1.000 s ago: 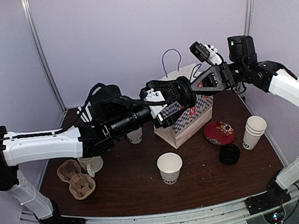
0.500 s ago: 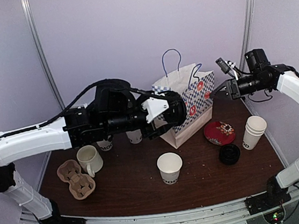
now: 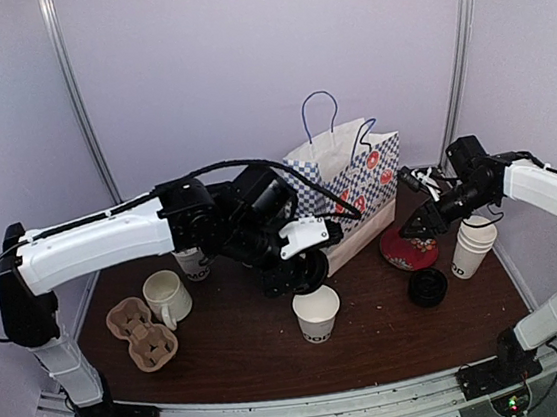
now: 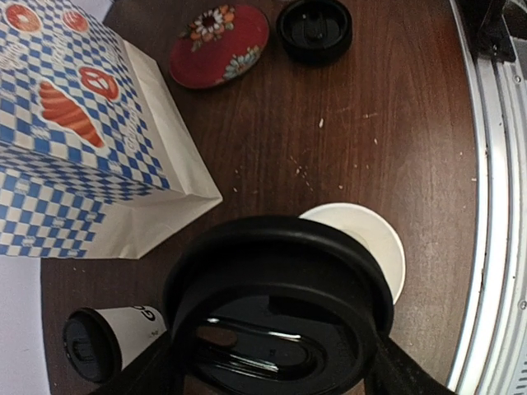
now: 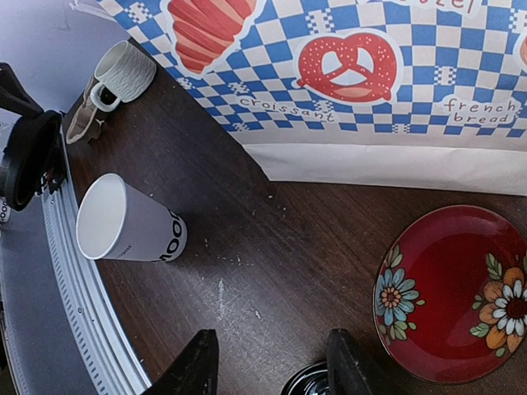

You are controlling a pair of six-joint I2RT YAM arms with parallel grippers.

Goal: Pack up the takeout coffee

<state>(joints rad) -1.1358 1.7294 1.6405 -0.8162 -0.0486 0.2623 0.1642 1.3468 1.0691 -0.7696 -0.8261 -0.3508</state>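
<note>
My left gripper [image 3: 299, 272] [image 4: 276, 362] is shut on a black round lid [image 4: 276, 304]. It holds that lid just above and behind an open white paper cup [image 3: 316, 312] [image 4: 366, 243] with black lettering, near the table's middle front. A second white cup with a black lid on [image 4: 103, 337] [image 3: 192, 264] stands behind the left arm. My right gripper [image 3: 422, 217] [image 5: 270, 366] hangs open with nothing between its fingers. It is well above the table, near the paper bag [image 3: 348, 196] [image 5: 370, 74] and the red plate [image 3: 409, 248]. The rim of a loose black lid [image 5: 313, 383] shows below it.
A blue-checked paper bag with handles stands at the back centre. A red flowered plate [image 5: 453, 292], loose black lid [image 3: 427, 287] and stack of white cups [image 3: 472, 245] are at right. A cream mug [image 3: 168, 297] and cardboard cup carrier [image 3: 142, 333] are at left.
My left arm has swung down from beside the bag, bringing the lid over the open cup. My right gripper has drawn back from the bag's top, dropped toward the plate and opened wider.
</note>
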